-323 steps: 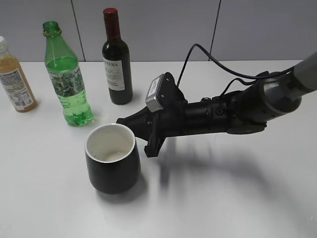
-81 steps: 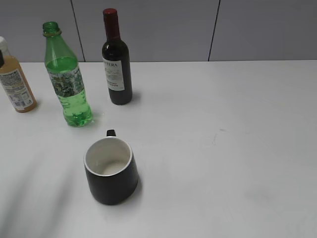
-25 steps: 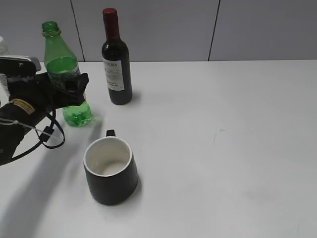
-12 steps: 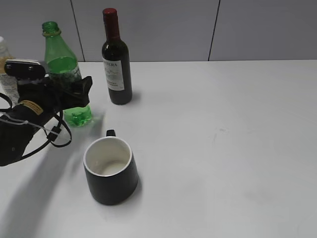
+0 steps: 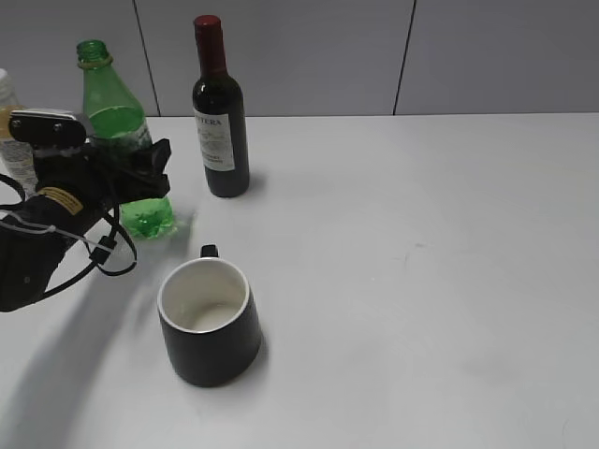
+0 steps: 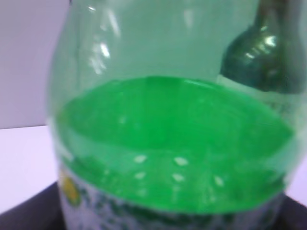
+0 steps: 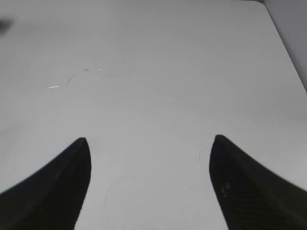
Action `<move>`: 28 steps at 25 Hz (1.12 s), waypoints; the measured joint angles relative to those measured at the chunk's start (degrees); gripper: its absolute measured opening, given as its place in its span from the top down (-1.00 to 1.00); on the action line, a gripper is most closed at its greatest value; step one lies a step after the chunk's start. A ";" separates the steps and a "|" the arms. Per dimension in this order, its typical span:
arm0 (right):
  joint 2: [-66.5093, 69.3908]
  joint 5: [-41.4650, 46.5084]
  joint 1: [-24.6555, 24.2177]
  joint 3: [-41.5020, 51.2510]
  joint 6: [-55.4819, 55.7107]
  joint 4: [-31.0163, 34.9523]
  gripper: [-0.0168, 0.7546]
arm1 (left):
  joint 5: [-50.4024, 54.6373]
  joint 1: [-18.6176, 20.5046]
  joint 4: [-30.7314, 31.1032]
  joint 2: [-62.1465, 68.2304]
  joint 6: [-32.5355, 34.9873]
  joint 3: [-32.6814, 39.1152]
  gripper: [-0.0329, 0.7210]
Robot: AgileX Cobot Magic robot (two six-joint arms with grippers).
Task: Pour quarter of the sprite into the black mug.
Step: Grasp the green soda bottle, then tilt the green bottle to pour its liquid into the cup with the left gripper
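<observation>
The sprite (image 5: pixel 105 117), a capless green bottle, stands at the back left of the table. My left gripper (image 5: pixel 129 175) reaches in from the left, with its fingers on either side of the bottle at label height. In the left wrist view the sprite (image 6: pixel 172 143) fills the frame, with the fingers showing dark at the lower corners, and I cannot tell whether they press on it. The black mug (image 5: pixel 211 323) stands upright in front of the bottle, white inside, with its handle pointing to the back. My right gripper (image 7: pixel 148 158) is open and empty over bare table, and is out of the exterior view.
A dark wine bottle (image 5: pixel 220 122) stands just right of the sprite and shows behind it in the left wrist view (image 6: pixel 268 57). An orange juice bottle (image 5: pixel 7 98) is at the far left, mostly behind my left arm. The white table (image 5: pixel 421 262) extends to the right.
The right arm that was beside the mug has withdrawn. My left arm came in from the left and moved its fingers around the sprite; in the last half second it barely moved.
</observation>
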 joint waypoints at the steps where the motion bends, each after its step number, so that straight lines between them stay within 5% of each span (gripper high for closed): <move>1: 0.00 0.00 0.00 0.00 0.00 0.00 -0.56 | 0.00 0.00 0.00 0.00 0.00 0.00 -0.44; 4: 0.00 0.00 0.00 0.00 0.00 0.00 -0.56 | -0.26 0.00 0.00 0.17 0.00 0.00 -0.32; 19: 0.00 0.00 0.00 0.00 0.00 0.00 -0.56 | 0.83 0.00 -1.53 -1.01 1.07 0.82 -0.32; 28: 0.00 0.00 0.00 0.00 0.00 0.00 -0.56 | 2.37 -2.50 -10.04 -10.81 6.08 9.86 -0.32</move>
